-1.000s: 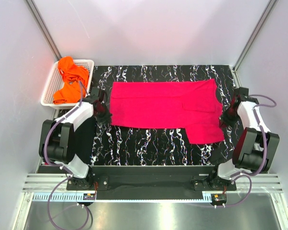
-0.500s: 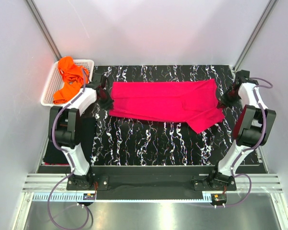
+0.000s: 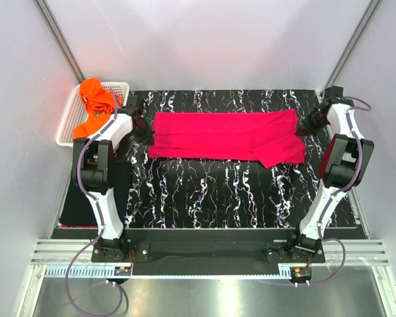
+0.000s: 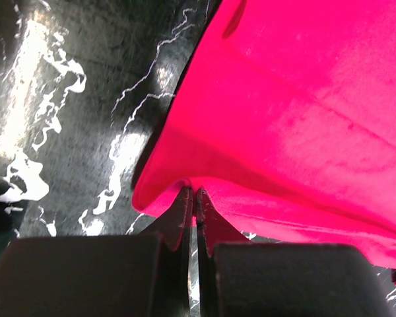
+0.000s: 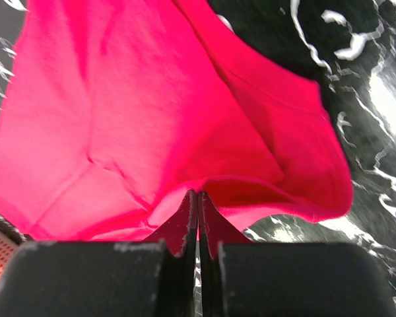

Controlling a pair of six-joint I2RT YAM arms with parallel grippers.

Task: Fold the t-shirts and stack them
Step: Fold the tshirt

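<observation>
Pink t-shirt [image 3: 224, 137] is lying as a long folded band across the far half of the black veined mat [image 3: 204, 191]. Left gripper [image 4: 193, 195] is pinching its left edge, jaws clamped on cloth; right gripper [image 5: 198, 197] is pinching the right edge likewise. Orange t-shirts [image 3: 96, 105] are sitting bunched in the white basket [image 3: 66, 129]

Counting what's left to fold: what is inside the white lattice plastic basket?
Crumpled bright orange cloth lies heaped in the white lattice plastic basket. How many shirts cannot be told: the heap hides whatever is beneath, and the left arm covers one edge.
</observation>
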